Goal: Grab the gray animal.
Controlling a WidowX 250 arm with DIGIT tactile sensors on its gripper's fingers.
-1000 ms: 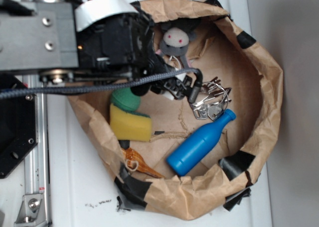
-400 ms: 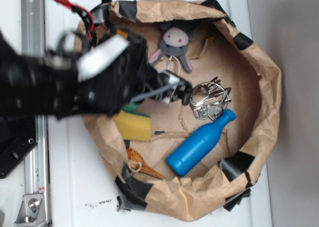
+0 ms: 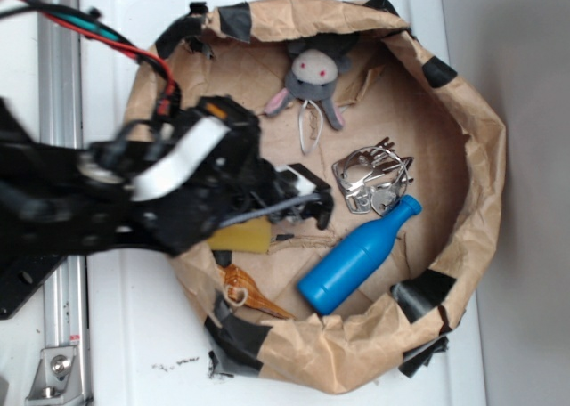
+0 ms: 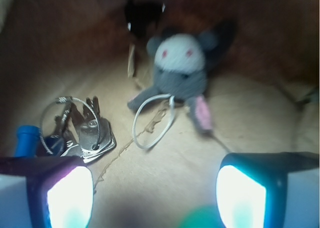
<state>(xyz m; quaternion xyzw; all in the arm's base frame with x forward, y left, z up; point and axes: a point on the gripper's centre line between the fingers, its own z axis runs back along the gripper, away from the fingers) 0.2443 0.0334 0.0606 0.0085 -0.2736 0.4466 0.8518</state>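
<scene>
Since the earlier frames, the black robot arm (image 3: 116, 192) has swung down and to the left, so it is now lying across the left middle of the exterior view and is no longer covering the upper part of the bag. Its tool (image 3: 313, 197) is pointing to the right, near the middle of the crumpled brown paper bag with black tape patches (image 3: 481, 139), which is lying open on the white bench (image 3: 134, 353).

In the wrist view the two fingers of the tool (image 4: 150, 193) are standing well apart at the lower left and lower right corners, with bare paper and part of a green ball showing between them; they are not holding anything.

The small gray plush mouse with pale face, red eyes and pink ears (image 3: 313, 77) is resting at the upper middle of the exterior view, close to the far wall of the bag, apart from the tool. In the wrist view the same mouse (image 4: 182, 73) is sitting in the upper middle, and its thin white string tail (image 4: 150, 120) is making a loop on the paper below it.

The shiny metal bundle of clips on a ring (image 3: 372, 182) is lying right of the tool, just above the blue plastic bottle (image 3: 359, 256), which is lying tilted at the lower middle. A yellow sponge (image 3: 242, 237) is showing partly under the arm, and an orange-brown small object (image 3: 249, 295) is lying below it, near the bag's lower left wall.
</scene>
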